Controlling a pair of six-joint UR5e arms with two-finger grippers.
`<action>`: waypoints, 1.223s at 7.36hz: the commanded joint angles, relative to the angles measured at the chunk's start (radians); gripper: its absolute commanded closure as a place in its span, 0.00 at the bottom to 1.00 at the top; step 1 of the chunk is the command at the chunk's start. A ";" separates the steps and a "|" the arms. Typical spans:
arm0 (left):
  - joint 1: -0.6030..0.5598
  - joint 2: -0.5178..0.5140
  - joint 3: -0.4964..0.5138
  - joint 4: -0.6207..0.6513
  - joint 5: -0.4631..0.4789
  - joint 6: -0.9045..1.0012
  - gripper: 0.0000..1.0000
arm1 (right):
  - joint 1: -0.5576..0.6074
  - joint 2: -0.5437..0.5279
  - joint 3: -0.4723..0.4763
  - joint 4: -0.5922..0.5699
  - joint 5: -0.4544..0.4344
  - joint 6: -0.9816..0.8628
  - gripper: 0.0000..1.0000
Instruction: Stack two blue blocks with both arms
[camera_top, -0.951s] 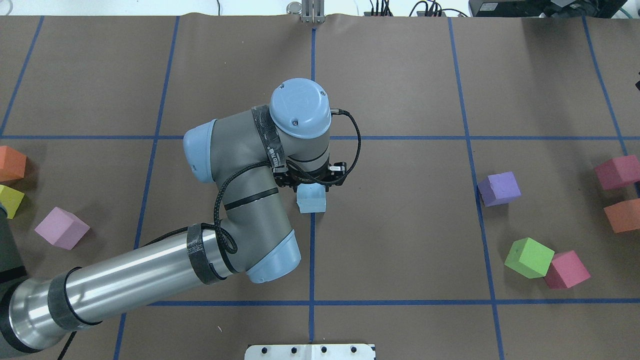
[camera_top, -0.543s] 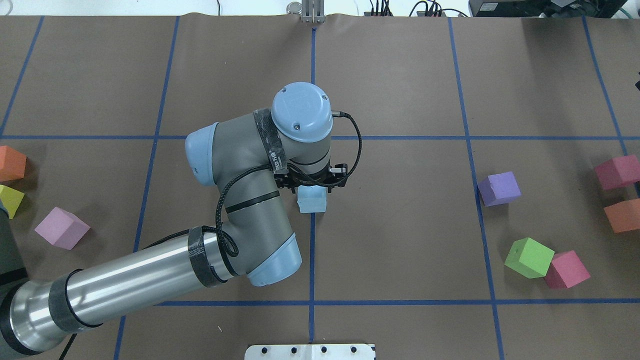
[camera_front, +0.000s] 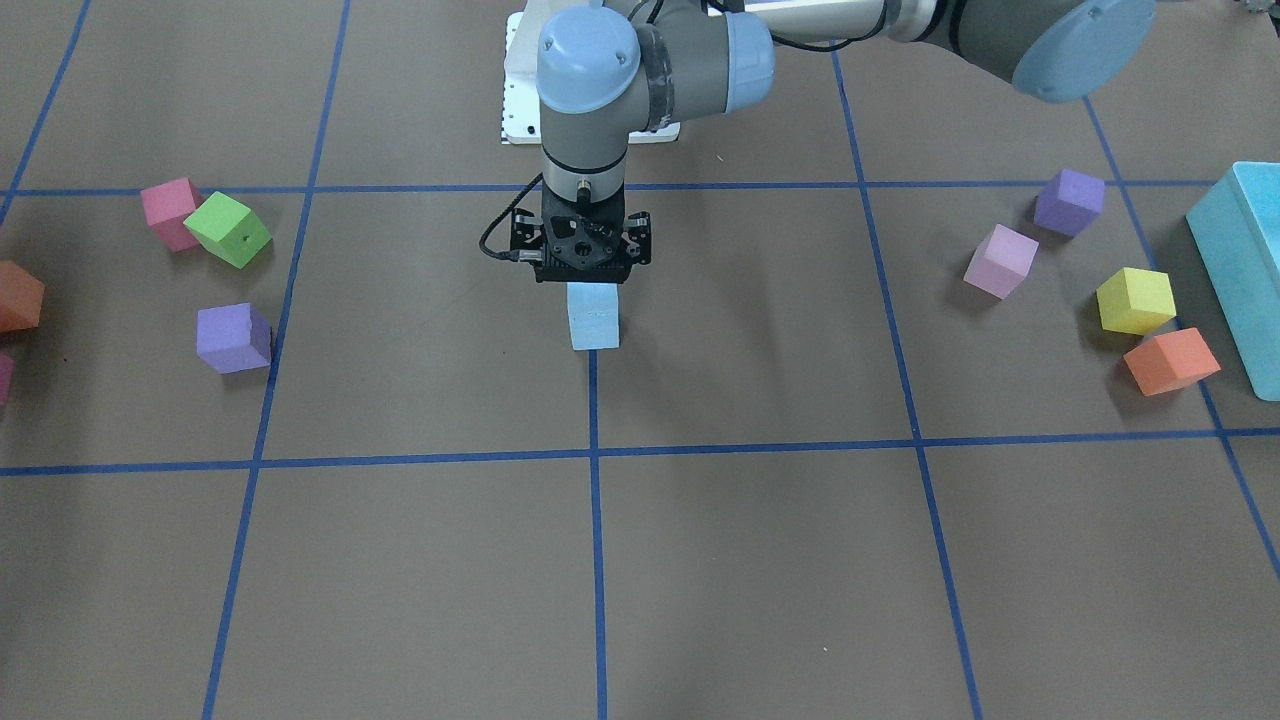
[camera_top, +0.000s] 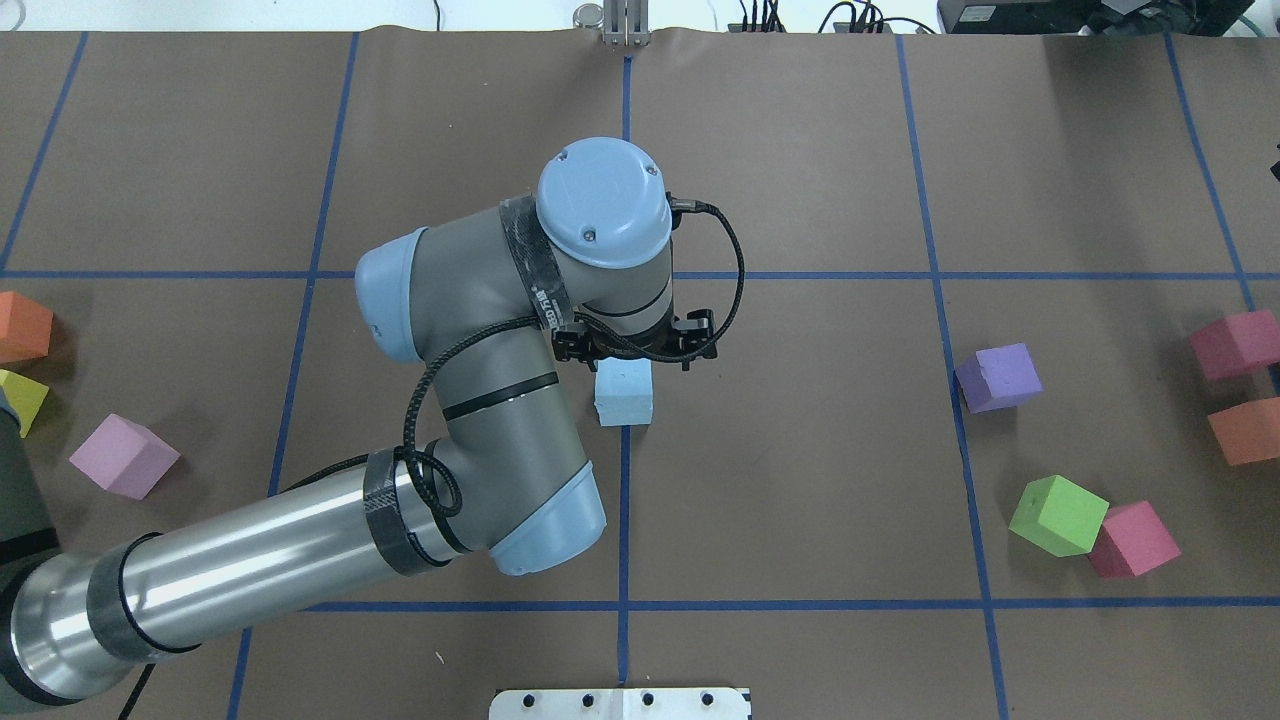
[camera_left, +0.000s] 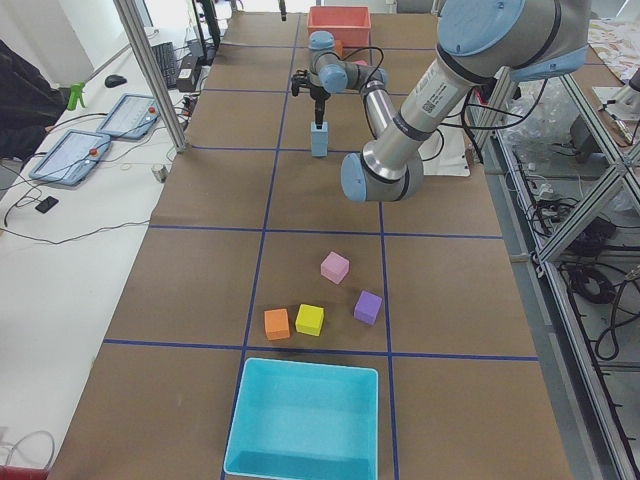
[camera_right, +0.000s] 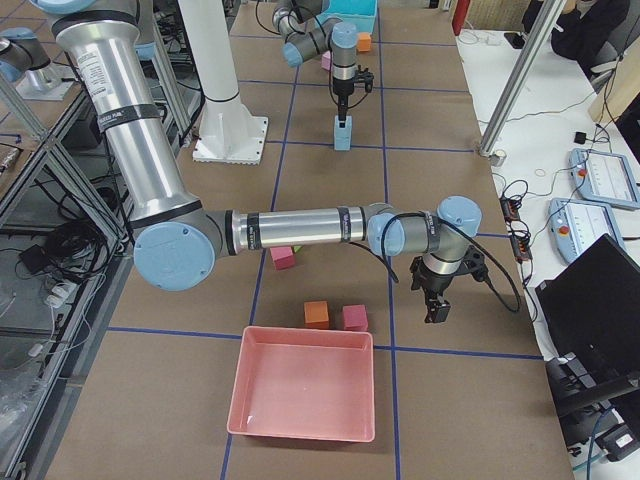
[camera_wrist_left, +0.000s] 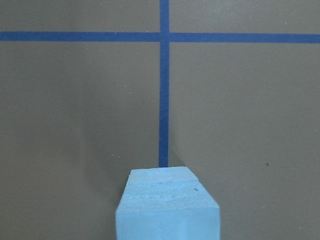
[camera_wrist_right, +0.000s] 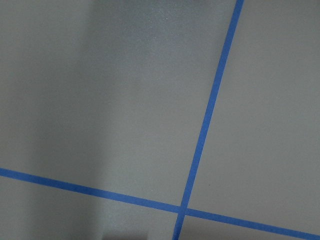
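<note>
**Bench** (camera_top: 800, 480): covered with matt brown paper and ruled by smooth blue tape lines (camera_top: 624, 520).
**Two blue blocks** (camera_front: 593, 316): pale foam with a matt finish. In the left wrist view the faces look finely pitted and faintly ridged.
**Left arm** (camera_top: 250, 570): a bright, polished metal tube that carries highlights, with dull grey joint housings. The light blue caps (camera_top: 603, 203) look like smooth plastic with a soft sheen. A black braided cable (camera_top: 735, 270) loops beside the wrist.
**Coloured cubes** (camera_top: 1060, 515), scattered left and right: matt foam.
**Turquoise box** (camera_left: 305, 420) and **pink bin** (camera_right: 303, 383): smooth, plastic-looking, with a slight gloss.
</note>
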 joint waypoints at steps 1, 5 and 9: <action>-0.127 0.023 -0.141 0.159 -0.015 0.160 0.02 | 0.000 0.000 0.000 0.000 0.000 0.000 0.00; -0.584 0.427 -0.363 0.197 -0.289 0.705 0.02 | 0.000 0.003 0.001 0.000 0.005 0.002 0.00; -0.926 0.615 -0.176 0.189 -0.417 1.283 0.02 | 0.000 0.021 0.009 0.002 0.028 0.046 0.00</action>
